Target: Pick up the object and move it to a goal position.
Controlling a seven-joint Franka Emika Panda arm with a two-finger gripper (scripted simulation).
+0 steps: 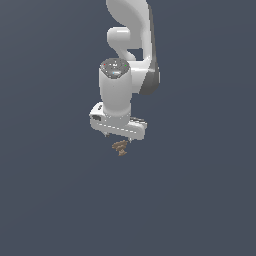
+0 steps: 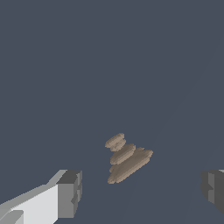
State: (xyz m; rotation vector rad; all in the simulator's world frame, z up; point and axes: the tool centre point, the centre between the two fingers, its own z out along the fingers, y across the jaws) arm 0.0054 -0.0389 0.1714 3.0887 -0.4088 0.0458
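the hand is seen spread apart just above the brown object, which lies between the fingers but off the closing line, long axis slanted across the gap.

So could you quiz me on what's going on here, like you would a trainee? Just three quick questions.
1. True or false: the hand is shut on the brown lump.
2. What colour is the layered lump below the arm in the exterior view?
A. red
B. brown
C. green
3. Fill in: in the wrist view, the lump lies in the gap between the two ____.

Key:
1. False. The hand is open, its fingers set wide apart, and neither touches the lump.
2. B.
3. Fingers.
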